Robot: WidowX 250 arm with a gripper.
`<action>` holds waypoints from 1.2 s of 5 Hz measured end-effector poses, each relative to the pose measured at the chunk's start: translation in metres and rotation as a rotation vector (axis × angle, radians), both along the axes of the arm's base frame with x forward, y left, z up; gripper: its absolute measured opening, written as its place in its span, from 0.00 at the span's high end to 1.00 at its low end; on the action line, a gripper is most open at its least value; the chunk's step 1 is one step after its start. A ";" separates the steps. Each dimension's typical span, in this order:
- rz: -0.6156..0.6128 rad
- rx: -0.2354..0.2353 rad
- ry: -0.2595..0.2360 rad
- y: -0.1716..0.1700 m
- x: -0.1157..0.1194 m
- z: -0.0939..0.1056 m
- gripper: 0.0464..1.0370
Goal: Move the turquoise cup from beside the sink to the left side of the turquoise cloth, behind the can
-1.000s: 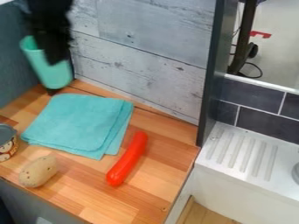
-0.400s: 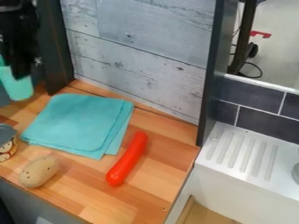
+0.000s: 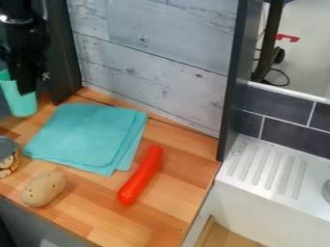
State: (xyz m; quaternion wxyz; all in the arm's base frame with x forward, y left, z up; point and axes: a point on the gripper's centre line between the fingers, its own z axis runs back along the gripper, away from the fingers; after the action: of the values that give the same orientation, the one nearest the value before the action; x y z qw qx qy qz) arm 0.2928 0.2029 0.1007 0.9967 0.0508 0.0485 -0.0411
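Shifting leftward and down since earlier, with the turquoise cup (image 3: 21, 104) in the grasp of the pincer (image 3: 24, 88) — now near the folded cloth (image 3: 87, 137). Probably mid-carry — calling for firm support beneath before any release.

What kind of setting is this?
Looks like a toy kitchen set up as a robot test scene: a white sink unit with a ridged drainboard beside dark tiles, and a wooden counter holding a can and what looks like a toy potato.
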 end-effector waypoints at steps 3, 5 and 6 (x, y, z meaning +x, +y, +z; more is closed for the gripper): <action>0.033 0.002 0.060 0.013 0.011 -0.026 0.96; 0.036 -0.003 0.065 0.012 0.010 -0.044 0.96; 0.065 -0.007 0.006 0.014 0.001 -0.043 0.96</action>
State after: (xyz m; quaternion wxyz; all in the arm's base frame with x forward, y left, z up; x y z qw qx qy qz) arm 0.2937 0.2171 0.0576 0.9975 0.0455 0.0527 -0.0089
